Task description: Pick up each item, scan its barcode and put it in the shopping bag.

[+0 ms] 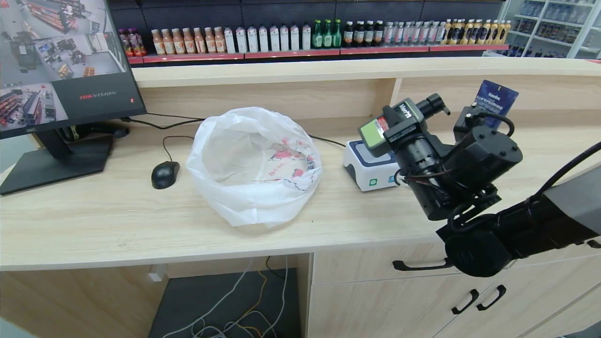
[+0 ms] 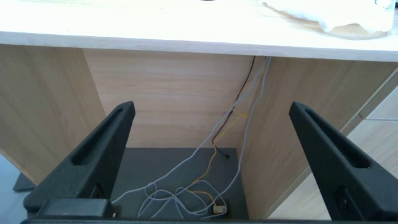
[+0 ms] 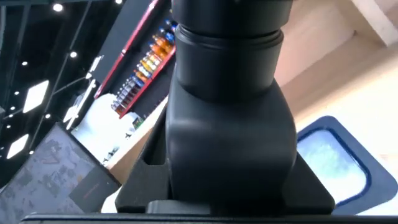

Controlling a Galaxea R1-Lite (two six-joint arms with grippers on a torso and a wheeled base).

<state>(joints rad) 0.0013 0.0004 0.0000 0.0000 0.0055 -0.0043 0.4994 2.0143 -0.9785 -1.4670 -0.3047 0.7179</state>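
Note:
A white plastic shopping bag [image 1: 253, 164] sits open in the middle of the wooden counter [image 1: 94, 220]. Right of it stands a white and blue barcode scanner [image 1: 368, 171]. My right gripper [image 1: 392, 129] hangs just above the scanner, shut on a dark bottle with a green and red label [image 1: 374, 132]. The black bottle [image 3: 227, 118] blocks the fingers in the right wrist view, with the scanner window [image 3: 329, 155] beyond it. A blue pouch [image 1: 497, 99] stands behind the arm by the back wall. My left gripper [image 2: 211, 165] is open and empty below the counter edge, facing the kneehole.
A monitor [image 1: 61, 61] stands at the counter's left end, with a black mouse [image 1: 165, 174] between it and the bag. Loose cables [image 2: 205, 180] hang in the kneehole. Drawer handles [image 1: 476, 298] are under my right arm. A raised ledge runs along the back.

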